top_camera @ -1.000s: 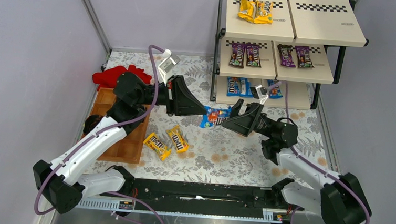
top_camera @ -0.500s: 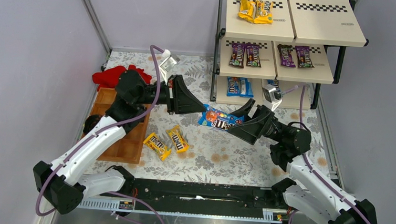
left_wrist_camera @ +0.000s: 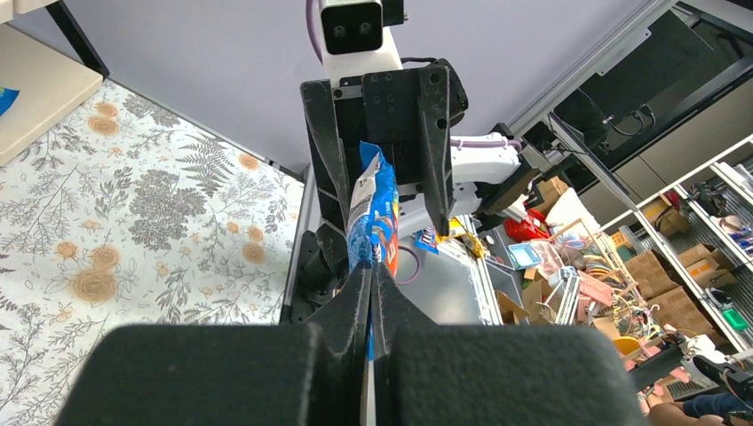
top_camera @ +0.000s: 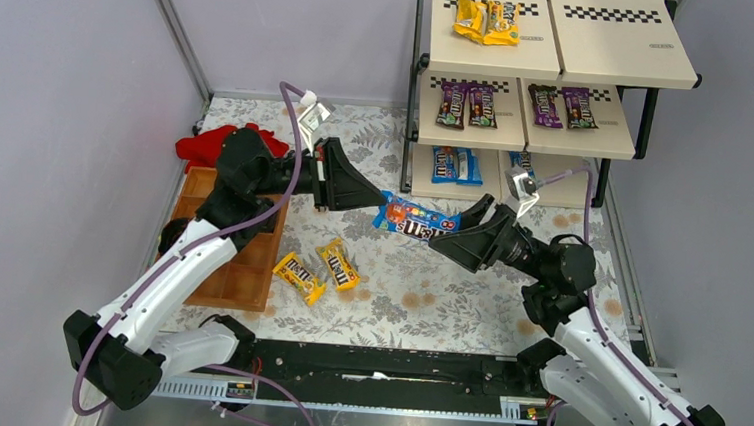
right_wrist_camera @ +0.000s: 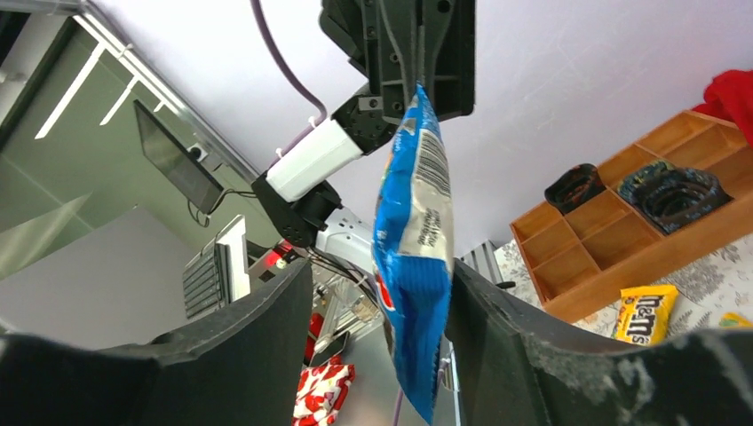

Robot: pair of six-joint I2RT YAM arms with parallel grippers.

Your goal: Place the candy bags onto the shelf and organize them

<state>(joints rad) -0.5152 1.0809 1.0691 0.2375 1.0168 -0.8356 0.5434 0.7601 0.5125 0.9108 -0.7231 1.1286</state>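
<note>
My left gripper is clamped on one short end of the glossy blue candy bag, holding it in the air above the floral tablecloth, between my two arms. I pinch only the end so the rest of the packet sticks out free toward my right gripper. Its fingers are spread wide on either side of that free end. In the right wrist view the bag hangs between them, close against one finger, with nothing squeezed. I read this as a handover, because the three-tier black-framed shelf with cream boards stands at the far edge on my right side, easier for that arm to reach. The bag's flat faces are turned toward the right fingers, which should let them close squarely. The lowest tier already carries blue packets, the middle purple-brown packets, the top a yellow packet, so this one likely belongs at the bottom. The right must grip firmly before my left lets go, or the slick packet could slip. Two yellow candy bags lie on the cloth near the brown wooden compartment tray.
</note>
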